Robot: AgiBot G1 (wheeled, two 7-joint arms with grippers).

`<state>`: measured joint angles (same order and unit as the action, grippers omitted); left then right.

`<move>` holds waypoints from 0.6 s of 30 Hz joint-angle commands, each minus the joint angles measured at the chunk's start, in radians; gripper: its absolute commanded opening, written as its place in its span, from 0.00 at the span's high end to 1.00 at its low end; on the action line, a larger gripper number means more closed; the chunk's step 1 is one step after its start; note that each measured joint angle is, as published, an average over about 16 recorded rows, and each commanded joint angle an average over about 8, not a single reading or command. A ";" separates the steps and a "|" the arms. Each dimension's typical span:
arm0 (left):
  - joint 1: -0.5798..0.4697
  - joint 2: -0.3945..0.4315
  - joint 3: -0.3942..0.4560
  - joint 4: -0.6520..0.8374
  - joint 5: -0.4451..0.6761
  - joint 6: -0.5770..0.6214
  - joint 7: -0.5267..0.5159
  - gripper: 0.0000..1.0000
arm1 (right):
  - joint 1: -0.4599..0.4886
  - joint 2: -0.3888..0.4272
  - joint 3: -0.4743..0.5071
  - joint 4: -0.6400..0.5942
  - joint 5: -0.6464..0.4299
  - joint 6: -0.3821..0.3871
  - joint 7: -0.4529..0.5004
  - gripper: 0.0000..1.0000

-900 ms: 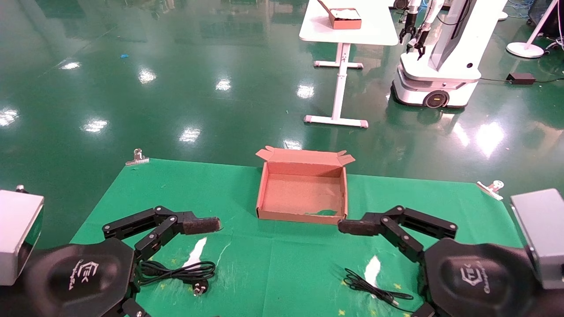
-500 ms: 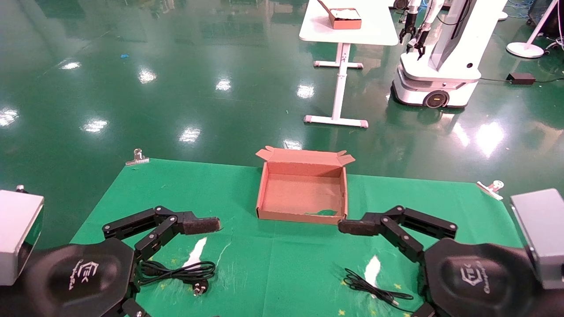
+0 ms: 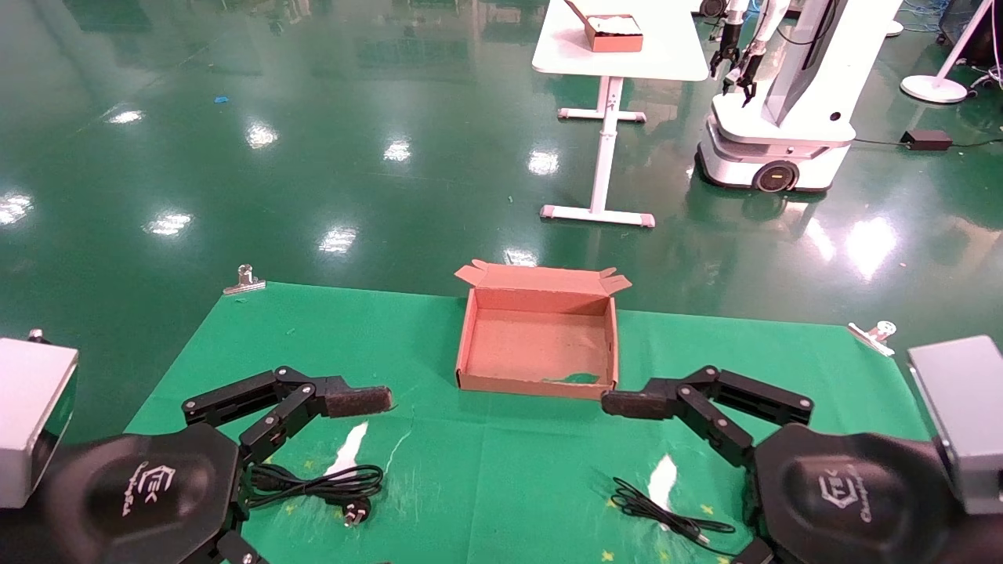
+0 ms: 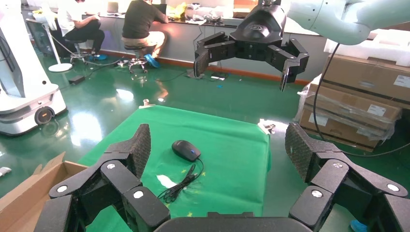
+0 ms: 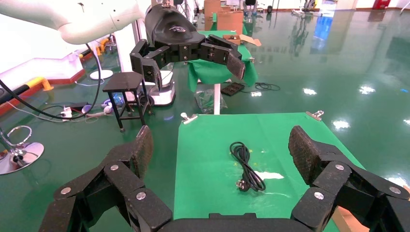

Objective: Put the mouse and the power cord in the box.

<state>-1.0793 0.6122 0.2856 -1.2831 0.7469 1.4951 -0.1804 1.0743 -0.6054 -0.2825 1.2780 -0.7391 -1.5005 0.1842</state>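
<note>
The brown cardboard box lies open and empty at the far middle of the green cloth. The power cord is coiled at the near left, partly under my left gripper, which hovers open above it. In the right wrist view the cord lies flat with its pronged plug toward the camera. The mouse shows only in the left wrist view, on the cloth. In the head view my right hand hides it and only its thin cable shows. My right gripper hovers open over it, holding nothing.
The green cloth is pinned by metal clips at the far corners and has worn white patches. Beyond the table are glossy floor, a white table with a reddish box and another robot.
</note>
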 commanded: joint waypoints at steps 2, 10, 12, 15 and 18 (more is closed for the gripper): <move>0.001 -0.001 0.001 -0.001 0.002 0.001 0.001 0.00 | 0.000 0.002 -0.001 -0.001 -0.002 -0.001 -0.001 0.00; -0.097 0.028 0.076 0.078 0.235 0.017 0.107 0.00 | 0.025 0.034 -0.049 -0.093 -0.108 -0.065 -0.067 0.00; -0.140 0.047 0.112 0.136 0.329 0.022 0.145 0.00 | 0.046 0.038 -0.080 -0.137 -0.155 -0.077 -0.102 0.00; -0.210 0.086 0.171 0.241 0.480 0.021 0.211 0.00 | 0.089 0.037 -0.134 -0.218 -0.243 -0.078 -0.163 0.00; -0.283 0.139 0.228 0.360 0.617 0.005 0.285 0.00 | 0.143 0.022 -0.192 -0.310 -0.360 -0.064 -0.236 0.00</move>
<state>-1.3598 0.7558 0.5050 -0.9200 1.3408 1.4884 0.1111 1.2290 -0.6013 -0.4720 0.9626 -1.1149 -1.5586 -0.0600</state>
